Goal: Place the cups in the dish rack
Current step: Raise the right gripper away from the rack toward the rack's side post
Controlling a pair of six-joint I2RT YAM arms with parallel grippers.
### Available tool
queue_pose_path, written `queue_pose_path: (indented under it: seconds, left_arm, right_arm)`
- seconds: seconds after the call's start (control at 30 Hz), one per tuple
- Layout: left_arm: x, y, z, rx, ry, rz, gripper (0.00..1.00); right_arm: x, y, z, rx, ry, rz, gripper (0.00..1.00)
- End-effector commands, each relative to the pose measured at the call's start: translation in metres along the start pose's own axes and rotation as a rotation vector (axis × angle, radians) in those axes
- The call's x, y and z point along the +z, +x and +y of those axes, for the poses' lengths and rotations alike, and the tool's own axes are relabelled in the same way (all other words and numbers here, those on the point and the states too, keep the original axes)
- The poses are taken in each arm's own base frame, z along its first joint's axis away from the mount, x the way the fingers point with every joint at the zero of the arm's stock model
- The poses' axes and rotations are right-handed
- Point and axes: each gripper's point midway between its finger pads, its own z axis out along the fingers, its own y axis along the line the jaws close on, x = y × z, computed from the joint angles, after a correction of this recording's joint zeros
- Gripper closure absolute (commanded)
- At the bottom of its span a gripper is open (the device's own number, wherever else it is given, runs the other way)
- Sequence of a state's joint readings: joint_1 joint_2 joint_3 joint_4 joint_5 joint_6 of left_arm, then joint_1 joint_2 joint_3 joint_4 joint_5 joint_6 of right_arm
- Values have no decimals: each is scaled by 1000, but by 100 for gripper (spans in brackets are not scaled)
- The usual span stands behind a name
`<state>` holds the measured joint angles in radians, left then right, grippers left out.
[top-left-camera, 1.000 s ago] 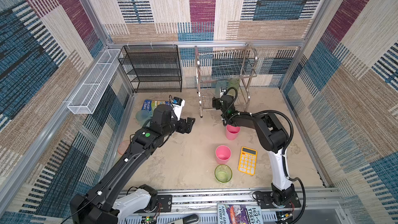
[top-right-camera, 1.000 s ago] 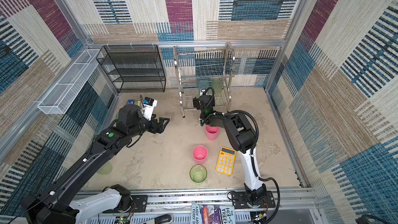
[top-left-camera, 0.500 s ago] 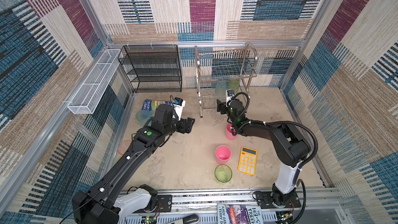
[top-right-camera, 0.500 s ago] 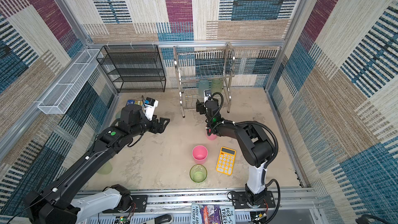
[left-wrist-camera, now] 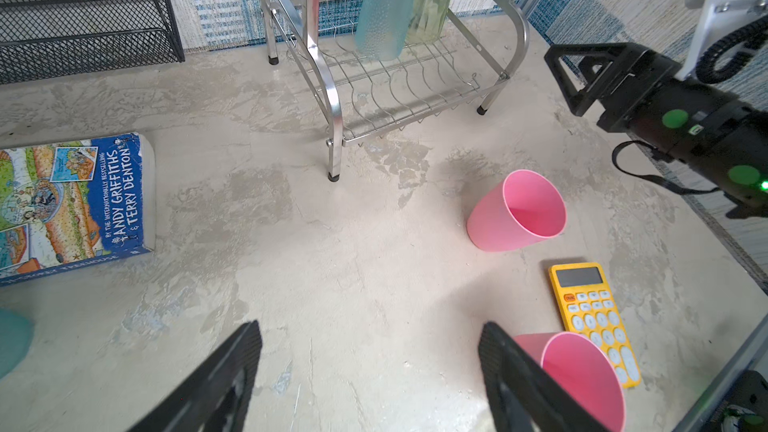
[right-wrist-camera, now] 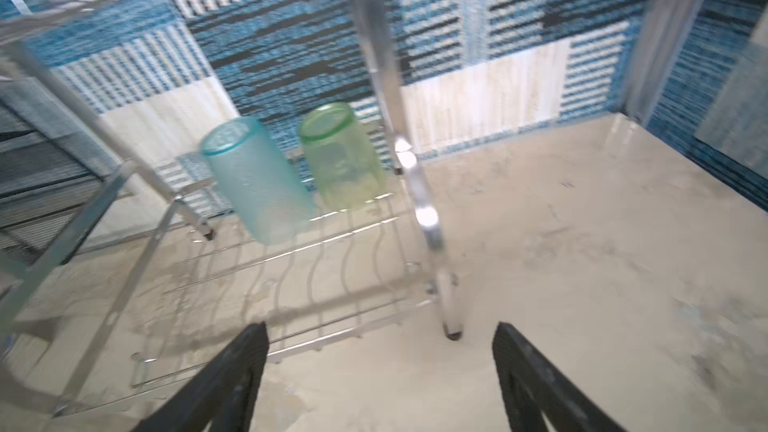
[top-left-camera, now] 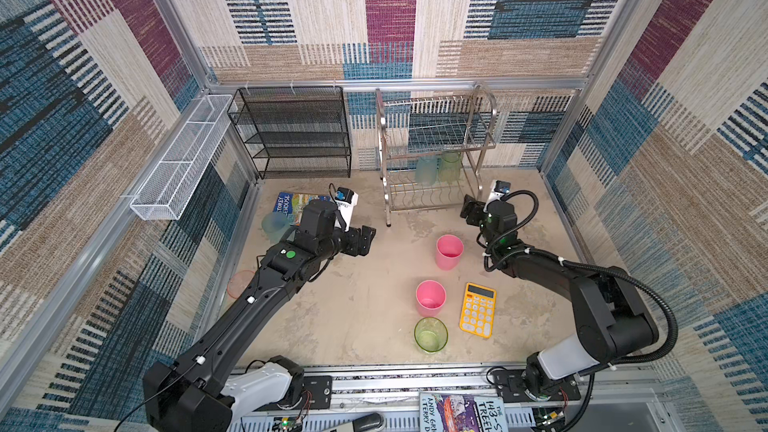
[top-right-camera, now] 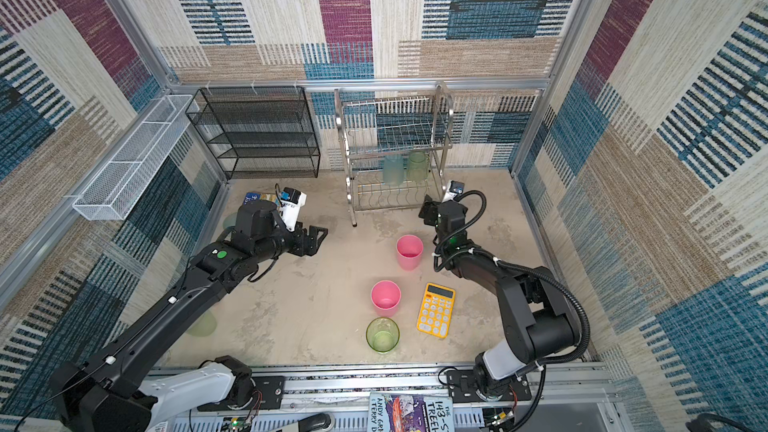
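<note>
Largest, at the back wall: the dish rack [top-left-camera: 384, 168], two tiers of silver wire. Upper tier without cups; at the rear of the lower tier, side by side, a teal cup [top-left-camera: 425, 170] and a green cup [top-left-camera: 450, 167], apparently mouth-down.

Next, the arms. On the left, the left gripper [top-left-camera: 361, 241], hovering over bare table [top-left-camera: 374, 292], apart from any cup, jaws spread wide with nothing between. On the right, the right gripper [top-left-camera: 469, 209], just beside the rack's front right leg and facing the lower tier, jaws likewise wide and empty.

Then a book [top-left-camera: 291, 205] flat near the left arm, with a loose teal cup [top-left-camera: 275, 226] just beside it. Upright in the open: a far pink cup [top-left-camera: 449, 251] between the two grippers, a near pink cup [top-left-camera: 430, 297], and a loose green cup [top-left-camera: 431, 334] just in front of that. At the left edge, a salmon cup [top-left-camera: 240, 283]; under the left arm in a top view, a pale green cup [top-right-camera: 201, 323]. Smallest, a yellow calculator [top-left-camera: 478, 309] just beside the near pink cup: no part of the job.

Step in hand, by the look of it: between cups, two loaded, six to go. Probably the far pink cup next, closest to the right gripper. Calls for tipping that gripper down over the rim, straddling the body, clamping gently on thin plastic, then turning the cup over and setting it on the lower tier in front of the two already there, clear of the side frame.
</note>
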<state>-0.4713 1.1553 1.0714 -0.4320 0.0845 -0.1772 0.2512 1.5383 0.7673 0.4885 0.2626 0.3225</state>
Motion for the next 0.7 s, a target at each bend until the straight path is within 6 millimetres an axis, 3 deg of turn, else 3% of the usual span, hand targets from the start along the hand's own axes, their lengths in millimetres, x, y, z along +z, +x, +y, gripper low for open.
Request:
queue_pose_path:
  seconds: [0.0,0.4,0.67]
  left_arm:
    - [-1,-1,0,-17,1,2,15]
    - [0,0,0,-14,-2,6,15]
    - [0,0,1,-9,-8,5,15]
  right_arm:
    - [3,6,2,37,-97,63,13]
    - [38,-4,0,-178,-206,107,17]
    - [77,-10,-2,-252,-179,142,23]
